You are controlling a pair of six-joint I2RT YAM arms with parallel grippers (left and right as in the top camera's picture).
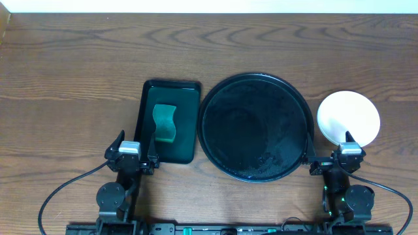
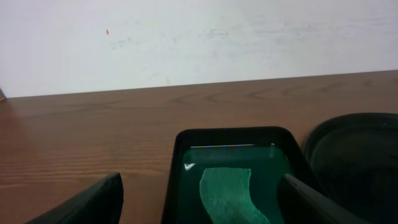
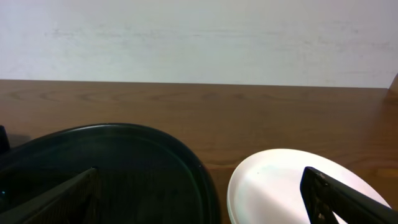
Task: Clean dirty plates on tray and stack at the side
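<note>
Overhead: the round black tray [image 1: 251, 124] sits bare mid-worktop. The plates [image 1: 348, 117] are just right of it, white one on top, can't count the rest. Looks finished to me.

Left wrist: left jaws spread wide and empty, facing the green sponge [image 2: 227, 193] in its small tray [image 2: 236, 134].

Right wrist: right jaws released too, framing the tray edge and plates. I'd guess all that's left is parking the arms.

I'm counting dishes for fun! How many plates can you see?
1: a white plate on the table, beside the round black tray's right edge. More could be stacked hidden underneath it.
</note>
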